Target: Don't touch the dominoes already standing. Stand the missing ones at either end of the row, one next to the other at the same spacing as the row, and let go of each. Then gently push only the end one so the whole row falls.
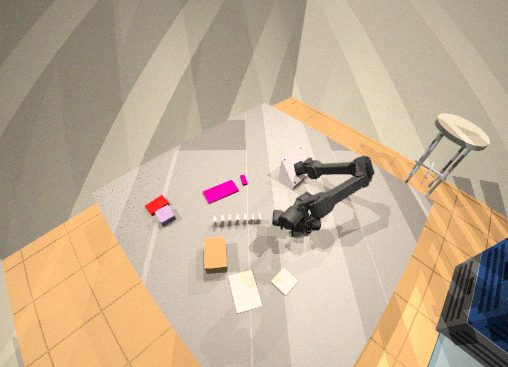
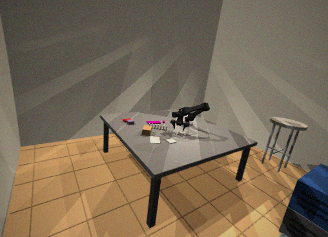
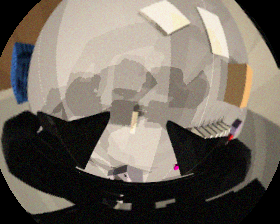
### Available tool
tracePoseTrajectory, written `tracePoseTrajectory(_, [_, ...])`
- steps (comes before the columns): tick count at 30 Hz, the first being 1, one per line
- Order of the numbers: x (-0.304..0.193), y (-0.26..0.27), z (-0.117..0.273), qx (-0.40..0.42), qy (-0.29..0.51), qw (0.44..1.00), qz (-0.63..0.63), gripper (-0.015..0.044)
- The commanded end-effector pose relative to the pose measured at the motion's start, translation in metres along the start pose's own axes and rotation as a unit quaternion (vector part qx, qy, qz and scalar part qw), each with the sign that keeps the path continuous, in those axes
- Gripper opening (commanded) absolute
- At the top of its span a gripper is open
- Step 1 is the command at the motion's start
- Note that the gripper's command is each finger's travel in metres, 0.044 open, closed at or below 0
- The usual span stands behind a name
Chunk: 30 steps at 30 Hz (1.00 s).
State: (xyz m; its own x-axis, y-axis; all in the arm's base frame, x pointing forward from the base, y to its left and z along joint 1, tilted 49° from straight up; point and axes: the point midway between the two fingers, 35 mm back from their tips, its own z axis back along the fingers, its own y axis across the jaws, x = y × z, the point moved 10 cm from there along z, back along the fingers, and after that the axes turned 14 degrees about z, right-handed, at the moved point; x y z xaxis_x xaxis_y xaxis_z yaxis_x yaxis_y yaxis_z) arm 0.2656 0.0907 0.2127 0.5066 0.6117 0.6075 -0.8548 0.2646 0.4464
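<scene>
A row of several small white dominoes (image 1: 237,218) (image 2: 157,126) (image 3: 211,130) stands upright and evenly spaced near the middle of the table. My gripper (image 1: 299,230) (image 2: 179,130) (image 3: 139,119) is open and empty, pointing down to the right of the row in the top and exterior views. A single pale domino (image 3: 134,122) shows below and between the open fingers in the wrist view, apart from the row. The arm hides it in the top view. Whether it stands upright is hard to tell.
An orange block (image 1: 215,254) (image 2: 146,130) lies in front of the row, near two white flat pieces (image 1: 245,291) (image 1: 284,281). Magenta pieces (image 1: 220,191) (image 1: 243,179) lie behind it. Red (image 1: 156,204) and purple (image 1: 165,214) blocks lie left; a pale wedge (image 1: 291,171) is behind the arm.
</scene>
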Motion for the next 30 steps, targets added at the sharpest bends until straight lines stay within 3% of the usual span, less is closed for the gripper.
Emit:
tracePoseTrajectory(1, [-0.001,0.006,-0.022,0.003,-0.002,1.0,0.0,0.044])
tracePoseTrajectory(23, [-0.002,0.007,-0.038,0.004,-0.003,1.0,0.0,0.044])
tracePoseTrajectory(30, [-0.002,0.007,-0.038,0.004,-0.003,1.0,0.0,0.0256])
